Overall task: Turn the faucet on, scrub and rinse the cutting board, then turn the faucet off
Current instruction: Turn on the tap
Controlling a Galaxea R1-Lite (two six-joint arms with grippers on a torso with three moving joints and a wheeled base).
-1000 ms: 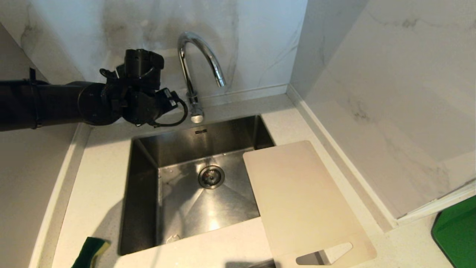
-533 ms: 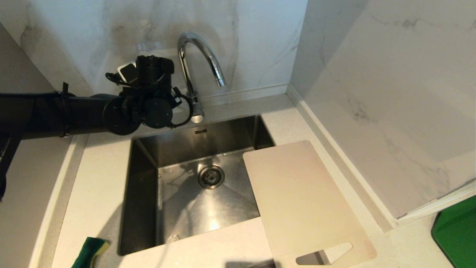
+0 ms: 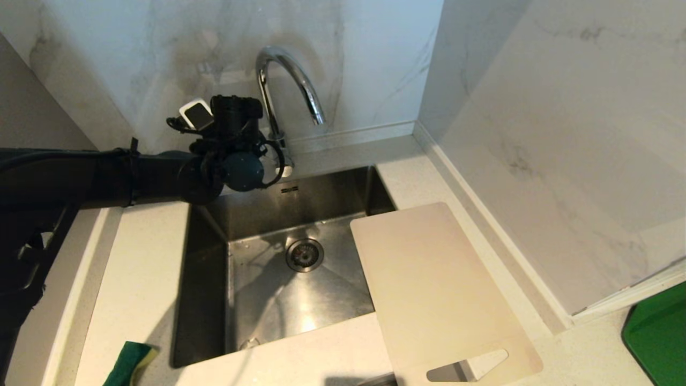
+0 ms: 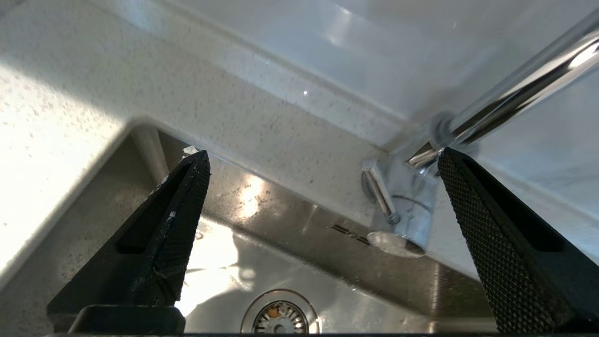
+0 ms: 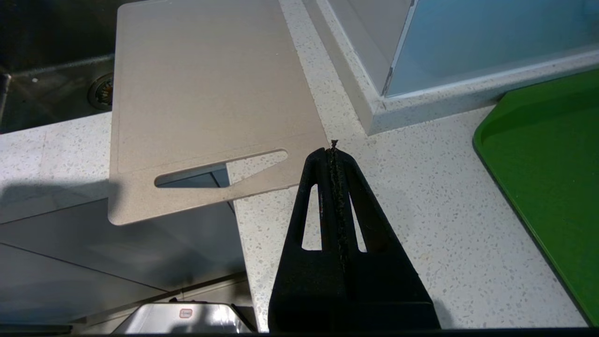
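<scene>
The chrome faucet (image 3: 290, 80) stands behind the sink, and no water runs from its spout. My left gripper (image 4: 323, 153) is open and close to its base (image 4: 409, 213). The thin side lever (image 4: 379, 189) lies between the two fingers, nearer one of them, and touches neither. In the head view the left wrist (image 3: 236, 153) hides those fingers. The pale beige cutting board (image 3: 434, 289) lies flat on the counter right of the sink, one corner over the basin. My right gripper (image 5: 333, 145) is shut and empty above the counter by the cutout end of the cutting board (image 5: 206, 84).
The steel sink (image 3: 211, 279) has a drain (image 3: 304, 254) in its floor. A green-and-yellow sponge (image 3: 128, 364) lies at the front left of the counter. A bright green flat object (image 3: 656, 338) sits at the far right. Marble walls close in behind and to the right.
My left arm has swung to the right and lower, bringing the open gripper up to the faucet's base. The wrist has turned. The right arm and the cutting board have stayed put.
</scene>
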